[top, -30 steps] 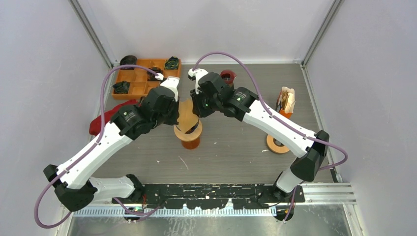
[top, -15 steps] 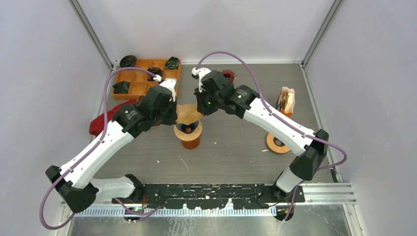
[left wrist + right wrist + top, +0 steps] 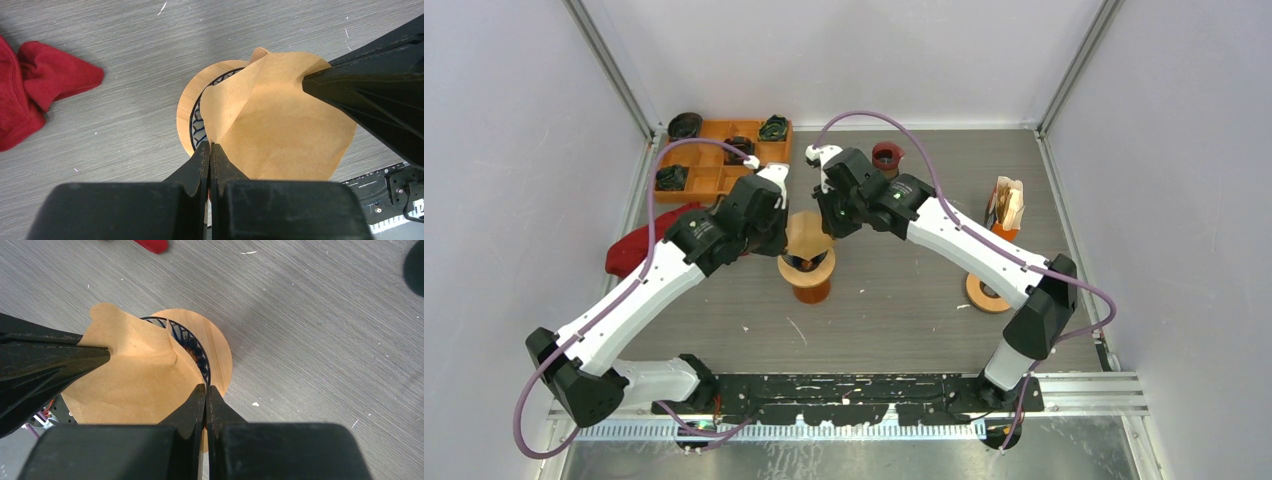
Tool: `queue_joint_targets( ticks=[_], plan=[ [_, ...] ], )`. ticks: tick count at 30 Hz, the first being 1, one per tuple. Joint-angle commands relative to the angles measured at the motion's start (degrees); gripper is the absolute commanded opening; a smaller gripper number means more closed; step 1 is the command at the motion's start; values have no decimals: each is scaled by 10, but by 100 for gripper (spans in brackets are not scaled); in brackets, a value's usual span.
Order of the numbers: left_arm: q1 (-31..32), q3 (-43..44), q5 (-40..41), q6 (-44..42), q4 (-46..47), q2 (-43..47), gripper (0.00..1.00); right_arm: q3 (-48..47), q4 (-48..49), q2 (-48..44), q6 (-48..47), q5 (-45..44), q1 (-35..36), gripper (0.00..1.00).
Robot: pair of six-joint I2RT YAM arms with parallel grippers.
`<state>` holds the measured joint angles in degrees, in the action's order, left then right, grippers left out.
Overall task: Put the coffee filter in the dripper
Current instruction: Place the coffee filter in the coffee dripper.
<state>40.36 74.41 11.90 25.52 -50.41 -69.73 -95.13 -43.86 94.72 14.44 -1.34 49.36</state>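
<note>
Step in hand: seating the coffee filter [image 3: 285,125]. It hangs just above the dripper [image 3: 186,115], not yet in. Left hand [image 3: 210,148] & right hand [image 3: 205,389] are each pressed together, pinching opposite filter edges. Next, prob.: lower it centred into the dripper's cone w/o creasing, then let go.

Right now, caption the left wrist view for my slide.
Left jaws and right jaws pinch opposite edges of a tan paper coffee filter over the round wooden dripper.
</note>
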Motion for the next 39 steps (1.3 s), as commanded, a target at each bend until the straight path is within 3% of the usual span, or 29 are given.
queue_joint_targets(
  ticks=[1,12,26,31,39],
  plan=[
    [-3,-2,1,-3,25,2,0,-5,25,-2,-12,5,-3,8],
    [-3,-18,14,-5,28,13,13,3,39,12,-13,18,-2,13],
    [-3,-17,27,-7,24,31,61,4,40,-7,-15,5,-2,37],
    [-3,-23,34,-9,24,22,68,12,40,-4,-15,-2,-2,40],
    [-7,-43,37,-8,29,9,69,28,42,14,-18,-2,-2,41]
  ],
)
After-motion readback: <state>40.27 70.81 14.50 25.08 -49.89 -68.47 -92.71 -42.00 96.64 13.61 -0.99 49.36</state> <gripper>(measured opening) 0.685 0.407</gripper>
